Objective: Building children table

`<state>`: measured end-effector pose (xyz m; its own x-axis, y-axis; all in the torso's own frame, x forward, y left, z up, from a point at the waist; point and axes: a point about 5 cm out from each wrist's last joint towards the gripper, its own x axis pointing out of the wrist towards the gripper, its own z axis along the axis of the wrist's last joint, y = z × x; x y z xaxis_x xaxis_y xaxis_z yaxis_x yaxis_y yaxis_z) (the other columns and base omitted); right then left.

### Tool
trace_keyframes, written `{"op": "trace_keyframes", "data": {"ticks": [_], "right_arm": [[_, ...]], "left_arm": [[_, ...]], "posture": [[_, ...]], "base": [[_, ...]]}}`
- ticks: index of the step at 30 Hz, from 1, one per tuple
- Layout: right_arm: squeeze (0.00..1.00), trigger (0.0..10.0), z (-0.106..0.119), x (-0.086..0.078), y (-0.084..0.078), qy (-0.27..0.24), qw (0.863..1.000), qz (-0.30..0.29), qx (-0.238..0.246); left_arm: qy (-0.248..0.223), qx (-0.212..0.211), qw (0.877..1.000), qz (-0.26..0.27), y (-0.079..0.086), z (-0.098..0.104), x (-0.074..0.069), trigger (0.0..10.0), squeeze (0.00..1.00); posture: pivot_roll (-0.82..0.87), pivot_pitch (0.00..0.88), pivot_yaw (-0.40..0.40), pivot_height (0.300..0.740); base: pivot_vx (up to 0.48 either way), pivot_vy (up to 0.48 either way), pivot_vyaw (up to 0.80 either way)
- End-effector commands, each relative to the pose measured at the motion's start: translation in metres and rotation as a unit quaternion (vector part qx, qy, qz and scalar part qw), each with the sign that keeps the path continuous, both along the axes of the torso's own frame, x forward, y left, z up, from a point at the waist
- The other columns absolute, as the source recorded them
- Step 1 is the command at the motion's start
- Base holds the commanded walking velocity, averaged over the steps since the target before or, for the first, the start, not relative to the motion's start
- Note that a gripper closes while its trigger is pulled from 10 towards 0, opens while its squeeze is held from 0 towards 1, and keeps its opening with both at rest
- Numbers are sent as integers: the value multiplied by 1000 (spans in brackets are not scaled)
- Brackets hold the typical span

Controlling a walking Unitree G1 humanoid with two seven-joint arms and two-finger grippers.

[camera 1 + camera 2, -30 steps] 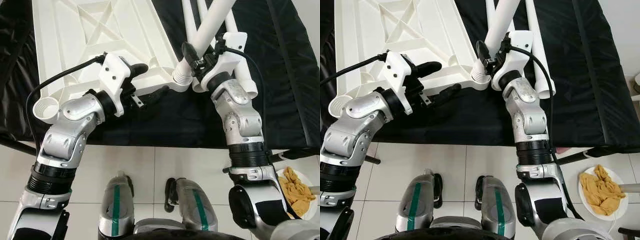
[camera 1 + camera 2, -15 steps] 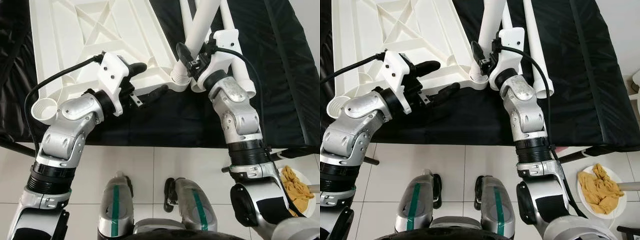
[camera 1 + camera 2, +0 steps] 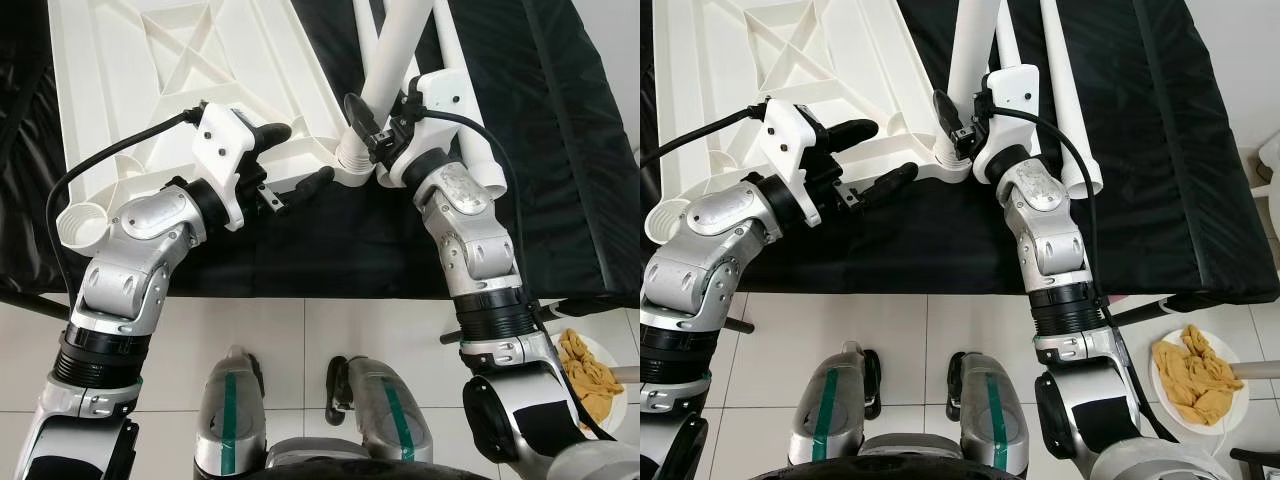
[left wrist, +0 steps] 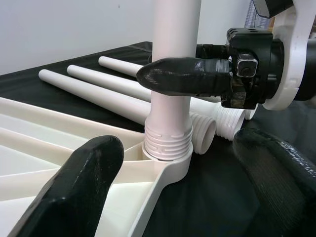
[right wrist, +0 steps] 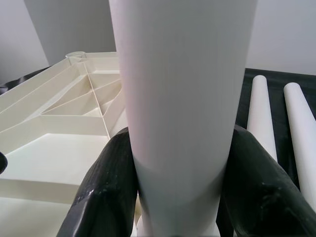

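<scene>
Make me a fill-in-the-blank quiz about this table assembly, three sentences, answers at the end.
1. The right gripper is shut on a white ____.
2. That leg's threaded end stands in a corner socket of the upside-down ____.
3. The left gripper's fingers are ____, straddling the tabletop's edge.
4. Three spare legs lie on the ____ cloth.

Answers: leg; tabletop; open; black

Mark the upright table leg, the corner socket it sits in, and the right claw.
upright table leg (image 4: 170, 74), left wrist view, smooth shaft
corner socket (image 4: 170, 165), left wrist view, outer wall
right claw (image 5: 177, 197), right wrist view, between fingertips
</scene>
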<state>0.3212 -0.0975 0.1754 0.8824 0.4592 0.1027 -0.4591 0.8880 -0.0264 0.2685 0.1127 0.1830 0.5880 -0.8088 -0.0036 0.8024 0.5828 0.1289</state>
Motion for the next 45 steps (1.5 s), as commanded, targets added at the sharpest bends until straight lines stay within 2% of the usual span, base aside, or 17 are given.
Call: {"op": "trace_keyframes", "data": {"ticks": [1, 8, 14, 22, 26, 45], "right_arm": [[0, 10000, -42, -3, -4, 90, 995, -3, -39], [0, 10000, -37, -1, -1, 70, 996, 10, -48], [0, 10000, -42, -2, -3, 77, 996, 4, -46], [0, 10000, -49, 0, -15, 97, 994, -43, -20], [0, 10000, -51, 3, -23, 108, 991, -78, 10], [0, 10000, -49, 3, -18, 96, 991, -94, 13]], "left_arm": [[-9, 2, 1000, 17, 2, 4, 1, 10000, 0], [-10, 2, 1000, 20, 3, 4, 0, 10000, 0], [-13, 3, 1000, 21, 2, 5, 0, 10000, 0], [-14, 3, 1000, 19, 3, 5, 0, 10000, 0], [-15, 4, 1000, 17, 3, 6, 0, 10000, 0], [-12, 7, 1000, 13, 3, 5, -2, 10000, 0]], "posture": [[72, 82, -38, 740], [75, 80, -41, 740], [76, 78, -44, 740], [77, 63, -42, 740], [76, 58, -36, 740], [82, 65, -35, 740]], "base": [[0, 0, 0], [0, 0, 0], [0, 0, 0], [0, 0, 0], [0, 0, 0], [0, 0, 0]]}}
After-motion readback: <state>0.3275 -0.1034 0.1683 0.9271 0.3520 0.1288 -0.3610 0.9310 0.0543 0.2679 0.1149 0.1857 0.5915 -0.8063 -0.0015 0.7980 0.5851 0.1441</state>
